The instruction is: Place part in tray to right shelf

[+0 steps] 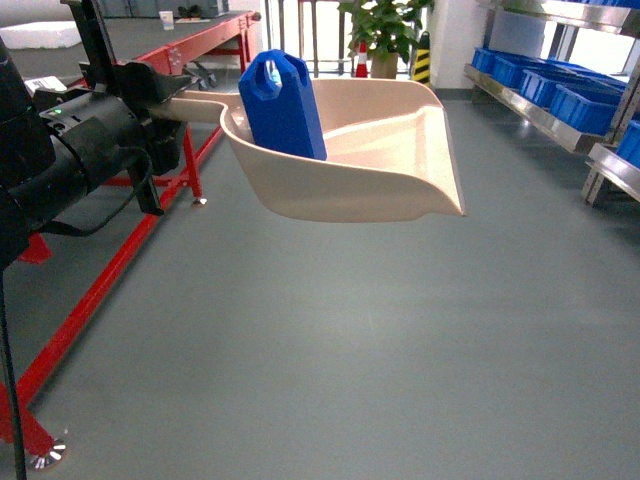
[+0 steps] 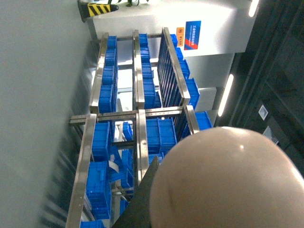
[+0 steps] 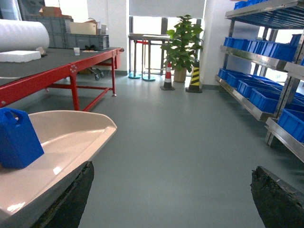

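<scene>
Part (image 1: 282, 105) stands upright and loose inside the tray (image 1: 400, 150) — light, hard plastic, likely to slide. Left gripper (image 1: 165, 110) seems clamped on the tray handle; right gripper (image 3: 171, 199) is spread, empty. Shelf (image 1: 560, 100) is well apart.

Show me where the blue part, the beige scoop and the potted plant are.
blue part (image 1: 283, 108), head view, on its flat front face.
beige scoop (image 1: 400, 190), head view, on its outer front wall.
potted plant (image 3: 182, 42), right wrist view, on its leaves.

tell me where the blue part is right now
In the head view the part stands upright in the back of the tray, upper middle, beside the red table.
</scene>
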